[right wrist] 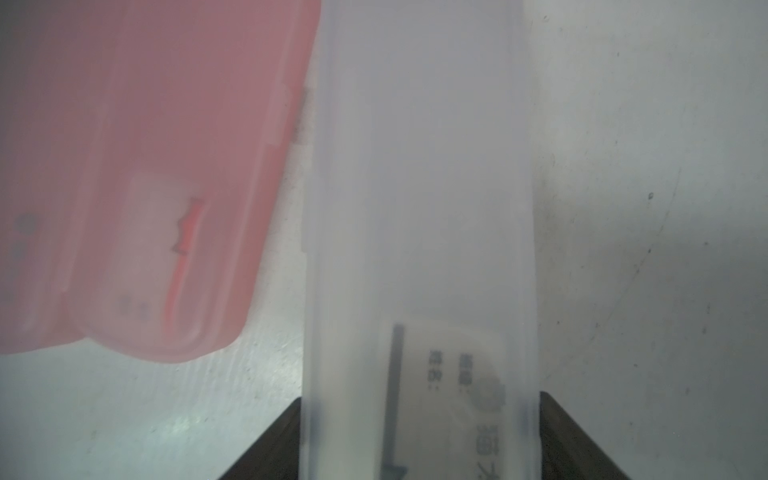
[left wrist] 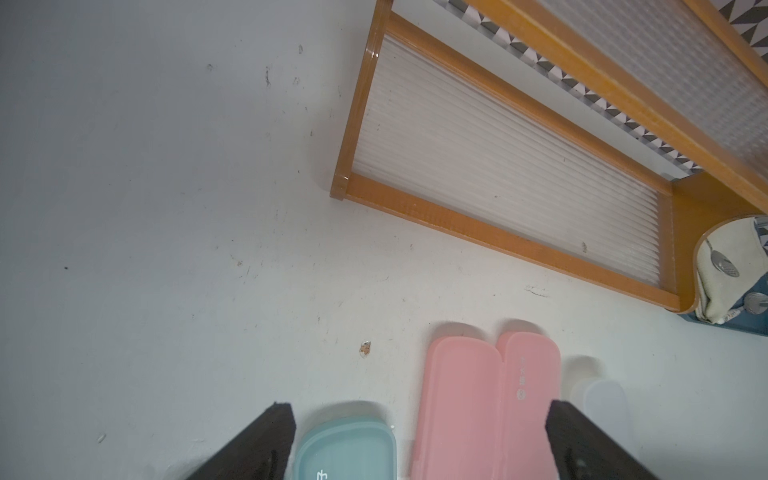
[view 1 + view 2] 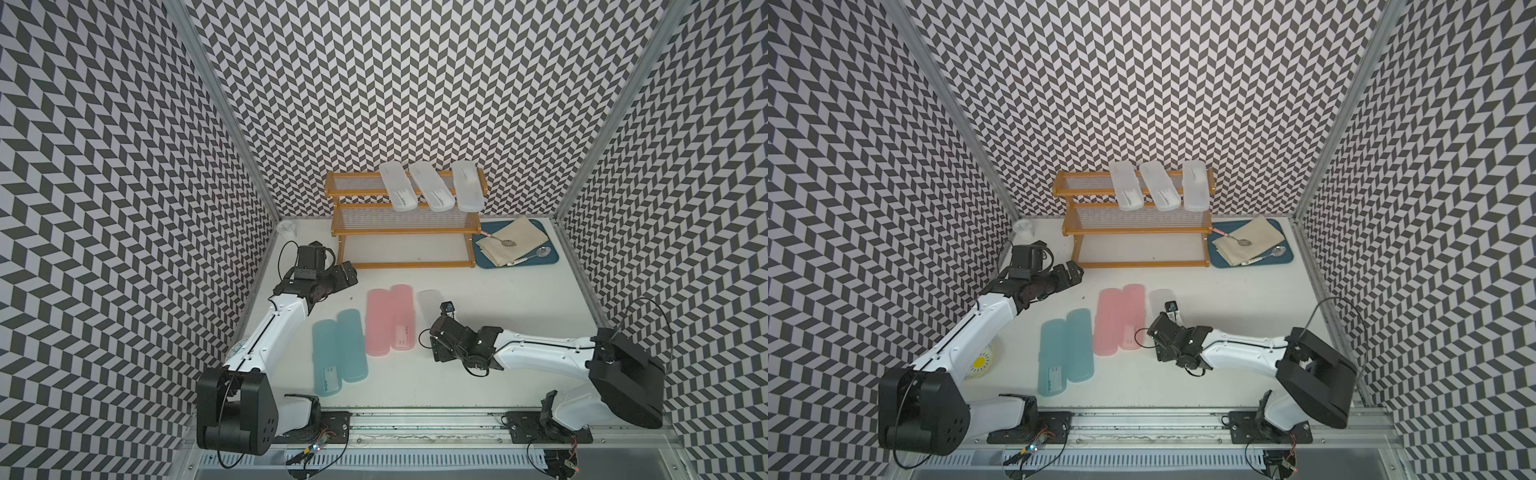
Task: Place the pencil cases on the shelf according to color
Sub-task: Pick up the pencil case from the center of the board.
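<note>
The right gripper [image 1: 419, 415] is closed across the label end of a frosted white case [image 1: 419, 187]. This long, flat, translucent box lies on the surface [image 3: 415, 386], just beside two pink cases [image 3: 378, 324]. Two teal cases [image 3: 326, 365] lie side by side on the pink pair's other side. Three more white cases [image 3: 431, 185] rest across the shelf's [image 3: 399, 229] top tier, overhanging its front. The left gripper [image 2: 415, 419] stands wide, holding nothing.
</note>
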You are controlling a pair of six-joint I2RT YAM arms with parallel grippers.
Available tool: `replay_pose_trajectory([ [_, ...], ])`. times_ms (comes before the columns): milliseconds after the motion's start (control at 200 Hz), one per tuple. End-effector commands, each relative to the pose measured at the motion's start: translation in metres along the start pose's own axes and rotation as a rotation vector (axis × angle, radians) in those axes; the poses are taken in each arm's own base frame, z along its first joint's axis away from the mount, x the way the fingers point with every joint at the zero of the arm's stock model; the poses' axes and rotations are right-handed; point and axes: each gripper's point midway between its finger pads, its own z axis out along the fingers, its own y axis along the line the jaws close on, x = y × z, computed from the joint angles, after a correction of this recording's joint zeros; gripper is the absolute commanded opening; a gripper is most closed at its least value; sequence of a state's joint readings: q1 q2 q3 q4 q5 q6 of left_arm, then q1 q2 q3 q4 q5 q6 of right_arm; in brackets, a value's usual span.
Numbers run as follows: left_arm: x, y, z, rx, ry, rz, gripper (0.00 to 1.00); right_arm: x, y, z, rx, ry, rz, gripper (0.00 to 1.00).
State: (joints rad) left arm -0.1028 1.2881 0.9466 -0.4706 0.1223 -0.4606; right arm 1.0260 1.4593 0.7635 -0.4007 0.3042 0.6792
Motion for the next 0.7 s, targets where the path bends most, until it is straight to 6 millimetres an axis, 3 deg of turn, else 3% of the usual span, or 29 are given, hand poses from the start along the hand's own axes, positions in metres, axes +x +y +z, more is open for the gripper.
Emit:
replay_pose_trajectory([
  [0,-0.029,-0.002,-0.012,-0.017,-0.095,0.028,1.0,-0.034,0.025,-0.03,-0.078,-0.079,0.027,0.66],
  [240,-0.027,0.002,-0.018,-0.004,-0.117,-0.002,1.0,-0.095,0.071,-0.075,-0.198,-0.205,0.026,0.67],
  [411,-0.026,0.002,-0.022,0.008,-0.142,-0.01,1.0,-0.131,0.102,-0.085,-0.238,-0.259,0.007,0.67],
  [696,-0.028,0.004,-0.018,0.008,-0.134,-0.019,1.0,-0.222,0.158,-0.118,-0.303,-0.47,-0.031,0.68],
])
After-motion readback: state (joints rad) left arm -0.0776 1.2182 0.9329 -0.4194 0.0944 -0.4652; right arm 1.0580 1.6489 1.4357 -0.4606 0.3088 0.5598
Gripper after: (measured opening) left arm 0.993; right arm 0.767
